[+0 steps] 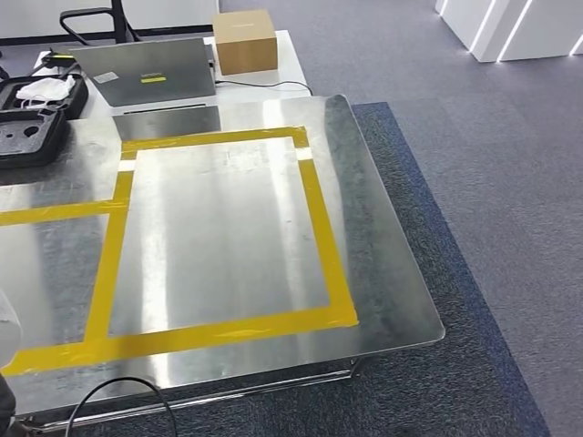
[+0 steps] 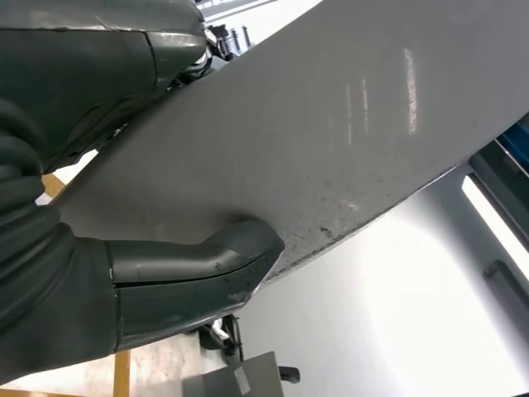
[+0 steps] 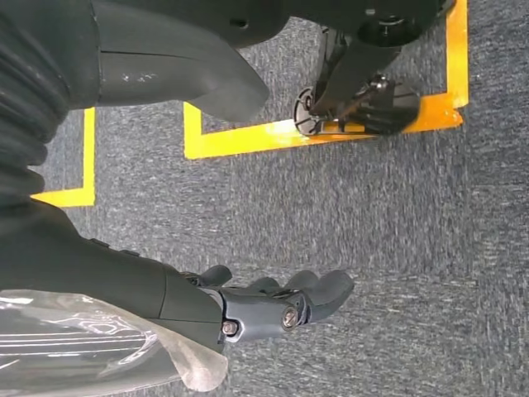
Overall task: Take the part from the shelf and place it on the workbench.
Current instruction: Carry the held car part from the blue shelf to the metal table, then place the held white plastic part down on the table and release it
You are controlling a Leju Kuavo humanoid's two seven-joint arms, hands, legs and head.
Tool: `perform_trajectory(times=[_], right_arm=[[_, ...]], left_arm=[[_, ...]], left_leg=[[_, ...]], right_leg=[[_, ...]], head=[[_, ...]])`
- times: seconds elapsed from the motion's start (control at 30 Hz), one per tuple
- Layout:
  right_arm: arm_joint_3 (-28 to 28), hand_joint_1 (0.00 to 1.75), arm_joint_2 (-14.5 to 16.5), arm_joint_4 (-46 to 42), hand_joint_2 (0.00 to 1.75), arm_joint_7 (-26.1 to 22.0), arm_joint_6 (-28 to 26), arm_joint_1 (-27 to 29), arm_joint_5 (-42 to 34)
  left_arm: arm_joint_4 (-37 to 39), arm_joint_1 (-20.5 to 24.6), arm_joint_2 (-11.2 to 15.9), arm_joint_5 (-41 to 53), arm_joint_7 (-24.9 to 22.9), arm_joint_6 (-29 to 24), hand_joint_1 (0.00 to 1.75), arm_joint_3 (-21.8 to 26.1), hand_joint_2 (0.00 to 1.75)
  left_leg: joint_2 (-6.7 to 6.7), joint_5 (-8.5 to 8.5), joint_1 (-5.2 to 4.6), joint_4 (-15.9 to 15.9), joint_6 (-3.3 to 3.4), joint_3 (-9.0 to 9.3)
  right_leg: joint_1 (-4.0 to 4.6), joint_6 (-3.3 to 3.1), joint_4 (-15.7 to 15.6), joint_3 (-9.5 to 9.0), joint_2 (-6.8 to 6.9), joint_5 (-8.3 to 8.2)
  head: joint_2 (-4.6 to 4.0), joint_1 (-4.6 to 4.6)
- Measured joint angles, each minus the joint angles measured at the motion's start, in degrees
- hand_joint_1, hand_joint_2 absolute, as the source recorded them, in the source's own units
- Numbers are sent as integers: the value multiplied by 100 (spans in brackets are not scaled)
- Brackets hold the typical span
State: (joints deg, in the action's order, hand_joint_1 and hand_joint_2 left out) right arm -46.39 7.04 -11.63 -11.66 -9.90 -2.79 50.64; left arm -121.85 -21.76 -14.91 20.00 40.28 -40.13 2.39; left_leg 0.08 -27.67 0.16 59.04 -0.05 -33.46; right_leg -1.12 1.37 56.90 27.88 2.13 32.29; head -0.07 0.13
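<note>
Steel surface (image 1: 385, 264) marked with yellow tape (image 1: 323, 228), standing on grey carpet floor (image 1: 508, 182).

The tape forms a large rectangle on the shiny metal top, with another strip running off toward the left edge. At the far left corner lies a black foam-lined case (image 1: 31, 137). Behind it stands a white table (image 1: 292, 64) carrying an open laptop (image 1: 148, 77), a cardboard box (image 1: 245, 41) and a black cable (image 1: 275, 85).

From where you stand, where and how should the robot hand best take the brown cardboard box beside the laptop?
Probably by its two side walls, coming down from above: the cardboard box lies flat and closed, and its top is bare. Its right side looks free, but the laptop stands close on its left, so take care on that side.
</note>
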Motion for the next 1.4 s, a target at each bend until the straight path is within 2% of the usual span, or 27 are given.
perform_trajectory(times=[0.2, 0.33, 1.4], right_arm=[[-4, 0, 0, 0, 175, -23, 2, -2, 25], [-16, 0, 0, 0, 175, -26, 2, -2, 26], [-137, 0, 0, 0, 175, -115, 0, -2, 132]], left_arm=[[0, 2, 0, -66, 0, 0, 175, 79, 175], [0, 2, 0, -66, 0, 0, 175, 109, 175], [0, -53, 7, -132, 0, 1, 175, 181, 175]], left_leg=[[0, -33, -1, 1, 57, 30], [0, -36, -1, 1, 63, 40], [0, -36, 1, -10, 62, 55]], right_leg=[[-1, 62, -58, 10, 2, 6], [-1, 78, -63, 4, 2, 3], [1, 88, -62, -4, 2, 10]], head=[[0, -1], [0, -2], [0, -2]])
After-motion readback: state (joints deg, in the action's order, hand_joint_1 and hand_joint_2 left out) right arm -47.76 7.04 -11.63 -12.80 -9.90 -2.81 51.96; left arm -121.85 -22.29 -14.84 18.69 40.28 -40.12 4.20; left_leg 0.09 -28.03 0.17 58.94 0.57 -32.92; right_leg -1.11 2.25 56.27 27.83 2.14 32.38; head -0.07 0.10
